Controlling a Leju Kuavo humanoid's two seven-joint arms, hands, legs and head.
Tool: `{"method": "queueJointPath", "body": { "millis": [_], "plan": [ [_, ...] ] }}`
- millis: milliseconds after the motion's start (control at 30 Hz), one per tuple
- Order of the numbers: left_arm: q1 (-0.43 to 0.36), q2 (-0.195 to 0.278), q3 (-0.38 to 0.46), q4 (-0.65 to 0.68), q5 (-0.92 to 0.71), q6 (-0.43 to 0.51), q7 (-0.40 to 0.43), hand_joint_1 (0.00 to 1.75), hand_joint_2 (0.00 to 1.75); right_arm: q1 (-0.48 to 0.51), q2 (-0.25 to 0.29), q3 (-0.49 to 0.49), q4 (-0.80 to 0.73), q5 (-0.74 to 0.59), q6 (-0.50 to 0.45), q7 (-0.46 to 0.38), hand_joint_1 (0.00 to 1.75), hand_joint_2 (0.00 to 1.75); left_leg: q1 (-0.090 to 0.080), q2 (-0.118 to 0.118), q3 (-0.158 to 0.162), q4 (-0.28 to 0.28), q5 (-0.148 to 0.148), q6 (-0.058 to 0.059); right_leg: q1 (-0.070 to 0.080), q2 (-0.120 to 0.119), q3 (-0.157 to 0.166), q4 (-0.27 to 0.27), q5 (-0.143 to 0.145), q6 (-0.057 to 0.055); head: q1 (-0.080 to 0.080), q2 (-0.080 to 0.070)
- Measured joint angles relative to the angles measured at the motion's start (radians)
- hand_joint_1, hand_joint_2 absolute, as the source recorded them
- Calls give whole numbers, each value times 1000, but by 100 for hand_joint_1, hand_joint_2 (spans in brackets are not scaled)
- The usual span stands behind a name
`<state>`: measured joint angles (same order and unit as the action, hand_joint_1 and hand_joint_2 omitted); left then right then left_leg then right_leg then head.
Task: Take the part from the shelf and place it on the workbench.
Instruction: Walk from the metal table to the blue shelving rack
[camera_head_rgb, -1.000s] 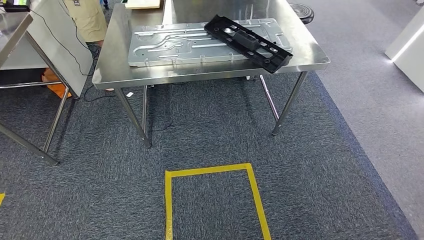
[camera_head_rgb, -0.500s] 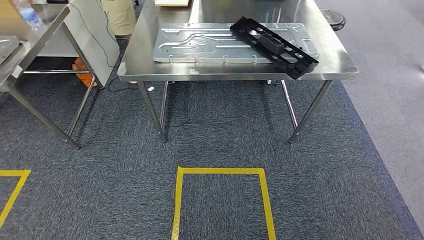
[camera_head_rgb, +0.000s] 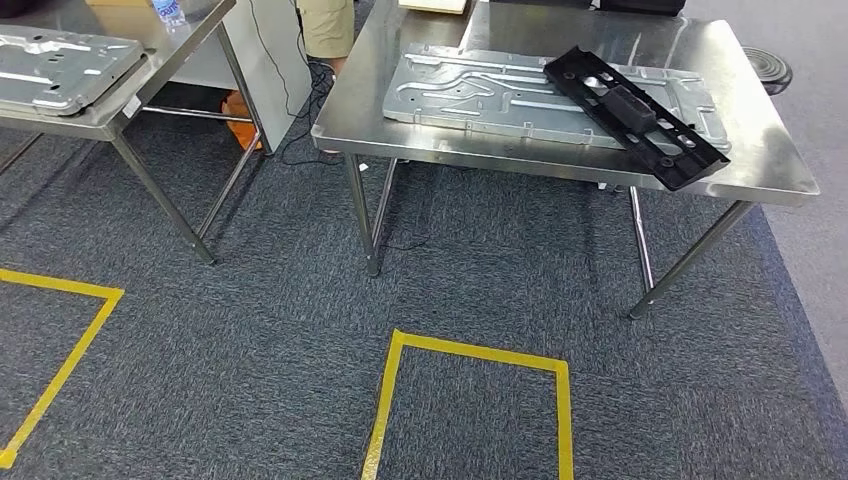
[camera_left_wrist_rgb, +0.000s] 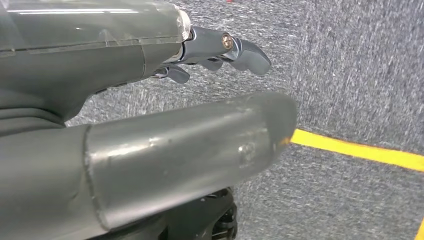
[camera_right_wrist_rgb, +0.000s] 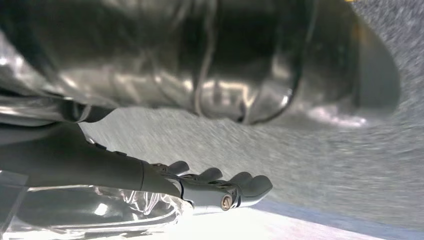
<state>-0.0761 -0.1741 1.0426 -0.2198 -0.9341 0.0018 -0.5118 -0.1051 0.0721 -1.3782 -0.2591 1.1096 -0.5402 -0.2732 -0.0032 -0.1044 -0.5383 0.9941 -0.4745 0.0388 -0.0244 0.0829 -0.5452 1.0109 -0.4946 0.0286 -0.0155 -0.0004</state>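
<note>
We see the long black plastic part with holes (camera_head_rgb: 634, 115) lying at a slant on the big flat silver metal plate (camera_head_rgb: 500, 95), on the shiny steel surface (camera_head_rgb: 560, 160) far ahead and a bit to the right. We think the placing step is done, since the part sits on the workbench and both arms hang down by the grey carpet floor (camera_head_rgb: 250, 350). Our left hand (camera_left_wrist_rgb: 150, 125) holds nothing, and its dark fingers (camera_left_wrist_rgb: 245, 52) are spread apart over the carpet near a yellow tape line (camera_left_wrist_rgb: 360, 152). Our right hand (camera_right_wrist_rgb: 150, 185) holds nothing too, with its fingers (camera_right_wrist_rgb: 250, 186) stretched out. A yellow tape square (camera_head_rgb: 470, 400) marks the floor just in front of us. On the far left stands another steel surface (camera_head_rgb: 120, 110) with a second silver plate (camera_head_rgb: 55, 65) on it. We see no boxes or bins to look into. Next, we guess, we walk to the shelf for another part.
</note>
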Motion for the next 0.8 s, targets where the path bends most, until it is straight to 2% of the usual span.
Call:
{"method": "queueJointPath", "body": {
  "millis": [67, 100, 133, 167, 200, 233, 267, 300, 333, 367, 433, 467, 500, 567, 600, 633, 667, 733, 767, 800],
  "plan": [
    [1, 0, 0, 0, -3, 0, -1, 0, 0, 0, 1, 12, 2, 12, 0, 3, 0, 0, 2, -23, -9, 1, 1, -12, 1, -16, 2, -4, -1, -10, 0, 0],
    [3, 1, 0, 0, -4, 0, -1, 0, 0, -1, 2, 17, 3, 16, 0, 4, 0, 0, 3, -19, -12, 7, -4, -17, 0, -28, 5, -8, 0, -17, 0, 0],
    [4, 1, 0, 0, -5, 0, -1, 0, 0, -1, 3, 22, 4, 19, 0, 5, 0, 0, 2, -2, -22, 27, -18, -22, -2, -41, 7, -12, 2, -25, -1, 0],
    [4, 1, 0, 0, -6, 0, -2, 0, 0, 0, 4, 26, 5, 22, 0, 5, 0, 0, 2, 26, -41, 70, -45, -28, -4, -55, 9, -16, 2, -31, -2, 0],
    [2, 1, 0, 0, -6, 0, -2, 0, 0, 1, 4, 29, 5, 24, 0, 5, 0, 0, 3, 59, -72, 133, -80, -33, -3, -70, 11, -18, 2, -36, -3, 0],
    [1, 1, 0, 0, -6, -1, -2, 0, 0, 3, 4, 31, 5, 25, 0, 5, 0, 0, 6, 81, -108, 207, -114, -39, -2, -85, 12, -17, 0, -39, -3, 0],
    [0, 1, 0, 0, -6, -1, -2, 0, 0, 4, 4, 33, 6, 25, 0, 5, 0, 0, 9, 92, -139, 268, -137, -43, 0, -101, 12, -17, -2, -40, -3, 0],
    [1, 1, 0, 0, -6, -1, -2, 0, 0, 4, 4, 36, 6, 25, 0, 5, 0, 0, 12, 97, -154, 299, -141, -46, 0, -114, 13, -17, -4, -40, -3, 0],
    [3, 1, 0, 0, -6, -1, -2, 0, 0, 4, 4, 38, 7, 25, 0, 5, 0, 0, 14, 101, -148, 288, -124, -47, 1, -127, 15, -16, -5, -39, -3, 0],
    [4, 1, 0, 0, -6, -1, -2, 0, 0, 4, 5, 40, 8, 25, 0, 5, 0, 0, 15, 108, -121, 235, -92, -46, 1, -139, 18, -16, -7, -37, -3, 0],
    [3, 1, 0, 0, -6, -1, -2, 0, 0, 3, 5, 43, 9, 25, 0, 5, 0, 0, 9, 149, -39, 84, -29, -35, 4, -160, 27, -16, -13, -31, -3, 0],
    [1, 1, 0, 0, -6, -1, -2, 0, 0, 3, 5, 44, 10, 25, 0, 5, 0, 0, 5, 166, -12, 31, -14, -28, 6, -170, 30, -16, -15, -26, -3, 0],
    [-1, 1, 0, 0, -6, -1, -2, 0, 0, 2, 5, 45, 10, 25, 0, 5, 0, 0, 1, 176, 0, 4, -9, -23, 7, -179, 34, -16, -18, -21, -3, 0],
    [0, 2, 0, 0, -6, -1, -2, 0, 0, -2, 5, 48, 11, 26, 0, 6, 0, 0, -2, 159, -1, -3, -9, -14, 9, -196, 41, -21, -19, -10, -3, 0],
    [2, 2, 0, 0, -6, -1, -2, 0, 0, -4, 5, 50, 11, 27, 0, 6, 0, 0, 1, 148, 2, -9, -5, -9, 8, -197, 45, -21, -22, -4, -3, 0],
    [3, 1, 0, 0, -6, -1, -3, 0, 0, -5, 5, 53, 11, 29, 0, 6, 0, 0, 4, 138, 5, -15, 1, -3, 7, -185, 45, -12, -32, 1, -3, 0],
    [3, 1, 0, 0, -6, -1, -3, 0, 0, -5, 5, 55, 12, 31, 0, 7, 0, 0, 8, 128, 8, -22, 6, 3, 6, -162, 36, 13, -52, 4, -2, 0],
    [1, 0, 0, 0, -8, -1, -4, 0, 0, -2, 5, 60, 13, 35, 0, 7, 0, 0, 9, 107, 10, -26, 12, 10, 3, -106, -18, 131, -121, 8, -1, 0],
    [1, 0, 0, 0, -9, -1, -4, 0, 0, 0, 5, 62, 14, 39, 0, 7, 0, 0, 8, 95, 9, -26, 12, 11, 3, -93, -53, 201, -152, 9, -1, 0],
    [1, 0, 0, 0, -10, -2, -4, 0, 0, 2, 5, 64, 14, 42, 0, 7, 0, 0, 7, 82, 9, -26, 12, 11, 3, -87, -81, 255, -167, 10, -1, 0]
  ]
}}
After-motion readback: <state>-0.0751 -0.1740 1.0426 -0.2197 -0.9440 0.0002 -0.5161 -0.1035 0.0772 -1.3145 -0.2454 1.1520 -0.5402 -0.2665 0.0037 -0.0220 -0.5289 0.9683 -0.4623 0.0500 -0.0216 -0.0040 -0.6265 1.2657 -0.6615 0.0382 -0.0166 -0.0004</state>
